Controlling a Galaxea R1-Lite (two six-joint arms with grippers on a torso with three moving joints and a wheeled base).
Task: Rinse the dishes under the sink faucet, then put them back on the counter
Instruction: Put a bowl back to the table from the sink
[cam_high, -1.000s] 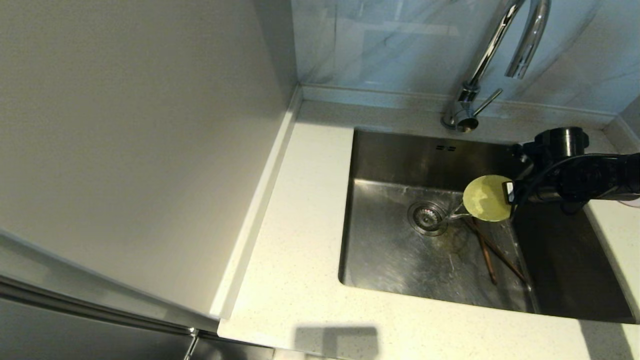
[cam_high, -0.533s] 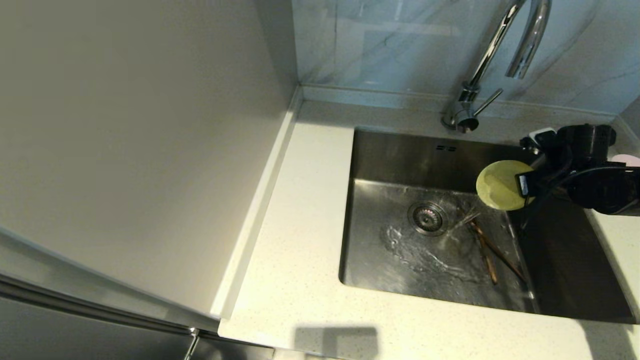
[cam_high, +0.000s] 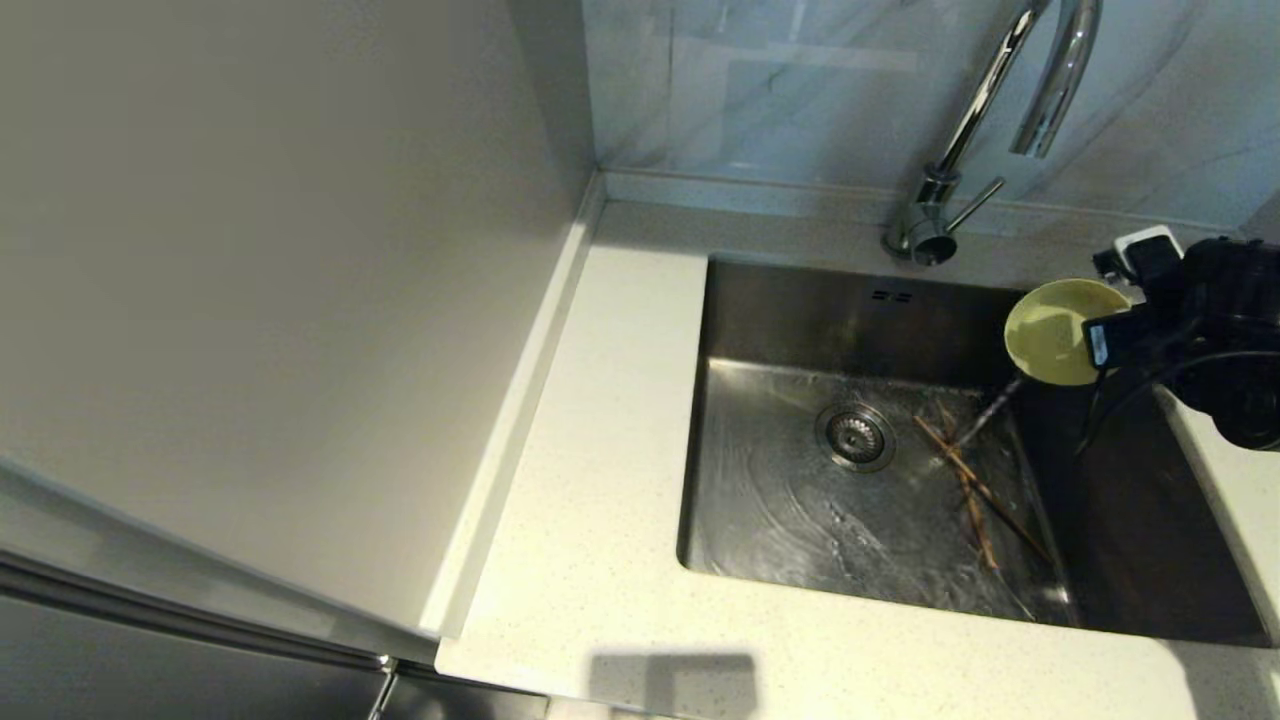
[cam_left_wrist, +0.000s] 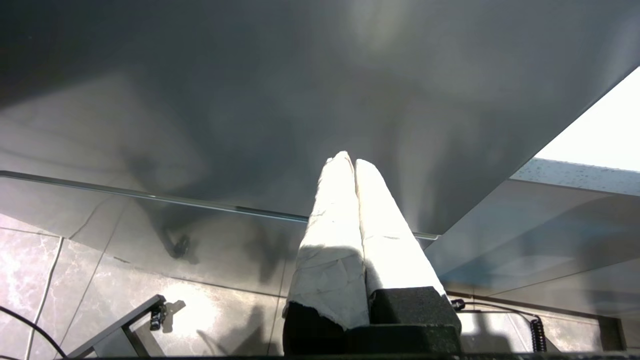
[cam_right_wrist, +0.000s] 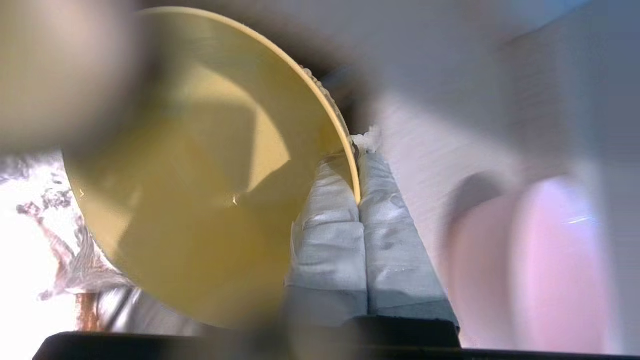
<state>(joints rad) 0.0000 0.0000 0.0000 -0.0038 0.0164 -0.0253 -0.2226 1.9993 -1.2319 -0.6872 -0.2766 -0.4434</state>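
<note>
My right gripper (cam_high: 1098, 340) is shut on the rim of the yellow-green bowl (cam_high: 1050, 335) and holds it tilted above the right side of the sink (cam_high: 790, 520). A thin trickle of water falls from the bowl's lower edge. In the right wrist view the bowl (cam_right_wrist: 200, 175) has its rim pinched between the padded fingers (cam_right_wrist: 325, 210) of the gripper (cam_right_wrist: 357, 150). The pale pink bowl (cam_right_wrist: 550, 265) shows blurred beside it. The brown chopsticks (cam_high: 975, 495) lie crossed on the wet sink floor. The chrome sink faucet (cam_high: 965, 135) stands behind. My left gripper (cam_left_wrist: 350, 161) is parked below counter height, shut and empty.
The speckled counter (cam_high: 600, 450) runs along the left and front of the sink. A plain grey panel (cam_high: 280, 300) rises at the left. The round drain strainer (cam_high: 855, 436) sits mid-basin. The faucet's side lever (cam_high: 978, 203) points right.
My right gripper has carried the yellow-green bowl up and to the right, toward the sink's right rim, and turned it less steeply. Poured water has spread across the basin floor.
</note>
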